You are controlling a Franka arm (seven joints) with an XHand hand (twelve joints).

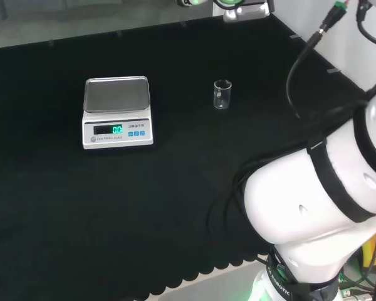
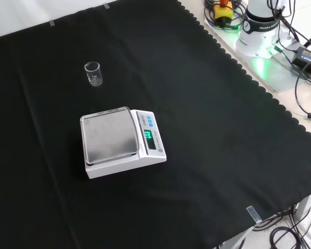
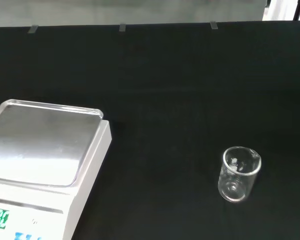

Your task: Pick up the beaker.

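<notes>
A small clear glass beaker (image 1: 222, 94) stands upright on the black cloth, to the right of the scale in the head view. In the front view the beaker (image 2: 93, 73) is up and to the left of the scale. The wrist view has the beaker (image 3: 238, 173) close by, standing apart from the scale, and it looks empty.
A white electronic scale (image 1: 117, 111) with a steel pan and a lit green display sits on the cloth; it is also in the front view (image 2: 121, 141) and wrist view (image 3: 45, 165). The arm's white links (image 1: 326, 188) stand at the head view's right. Cables lie past the cloth edge (image 2: 300, 46).
</notes>
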